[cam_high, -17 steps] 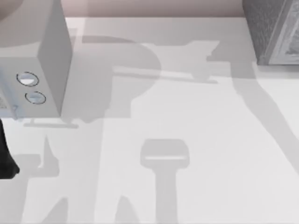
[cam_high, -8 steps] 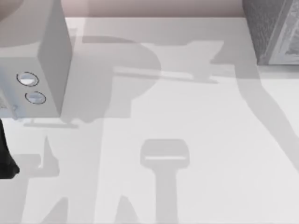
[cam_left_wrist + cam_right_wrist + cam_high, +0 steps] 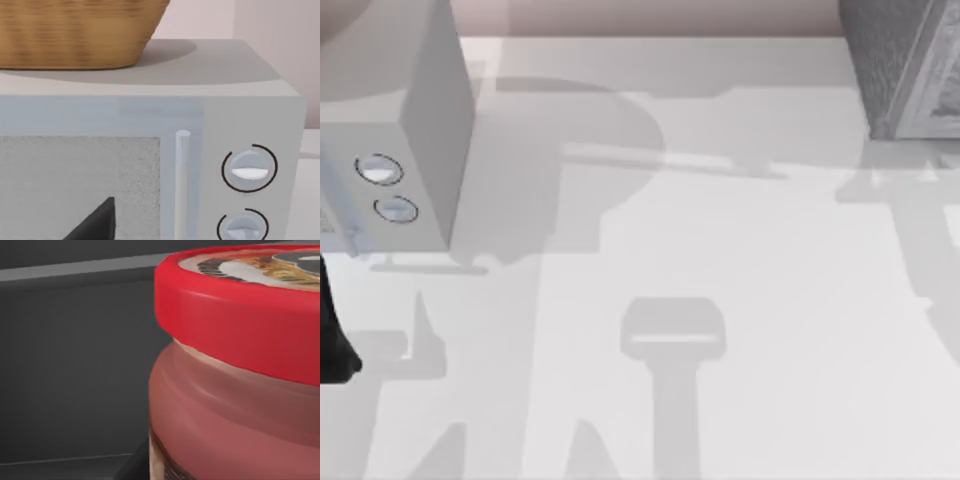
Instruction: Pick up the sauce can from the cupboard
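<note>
The sauce can point(image 3: 235, 380) stands upright and very close before the right wrist camera: a thick red rim around a printed top with dark and pale patches, and below it a brownish-red body with faint ridges and a darker band near its foot. Behind it are dark grey flat walls with a lighter ledge, an enclosed space that looks like the inside of the cupboard point(image 3: 905, 65). In the top view the cupboard, dark grey and speckled with a lighter framed front, sits at about 1 o'clock on the white table point(image 3: 720, 250).

Whether the right pincer is spread or pressed together, I cannot tell, nor whether it touches the can.

The left arm is parked at about 9 o'clock, before the pale grey box with two round dials point(image 3: 250, 170), which carries a wicker basket point(image 3: 75, 35) on its roof.
</note>
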You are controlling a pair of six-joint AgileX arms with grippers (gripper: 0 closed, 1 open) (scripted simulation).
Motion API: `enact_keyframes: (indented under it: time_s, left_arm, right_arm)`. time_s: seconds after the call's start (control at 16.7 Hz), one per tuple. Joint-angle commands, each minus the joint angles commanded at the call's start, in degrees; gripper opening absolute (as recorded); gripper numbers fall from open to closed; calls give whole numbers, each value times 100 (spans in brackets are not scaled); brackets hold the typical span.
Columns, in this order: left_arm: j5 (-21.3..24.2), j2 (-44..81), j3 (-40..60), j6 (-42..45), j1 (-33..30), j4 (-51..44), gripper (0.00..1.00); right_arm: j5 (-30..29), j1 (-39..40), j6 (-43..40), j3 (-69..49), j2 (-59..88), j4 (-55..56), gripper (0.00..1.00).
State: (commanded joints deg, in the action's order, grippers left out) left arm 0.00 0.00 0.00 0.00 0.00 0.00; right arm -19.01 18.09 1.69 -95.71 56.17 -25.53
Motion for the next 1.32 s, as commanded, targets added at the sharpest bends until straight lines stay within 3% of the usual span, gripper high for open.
enact_keyframes:
  time_s: [0.42, 0.72, 1.02, 1.32]
  left_arm:
    - [0, 0, 0, 0, 0, 0, 100]
    - [0, 0, 0, 0, 0, 0, 100]
    - [0, 0, 0, 0, 0, 0, 100]
    - [0, 0, 0, 0, 0, 0, 100]
  right_arm:
    - [655, -653, -160, 4731, -1599, 375, 0]
    - [1165, -1142, -214, 7800, -3746, 1202, 0]
    - [1751, -1682, -209, 9338, -5338, 2295, 0]
    - [1901, -1809, -169, 9571, -5617, 2553, 0]
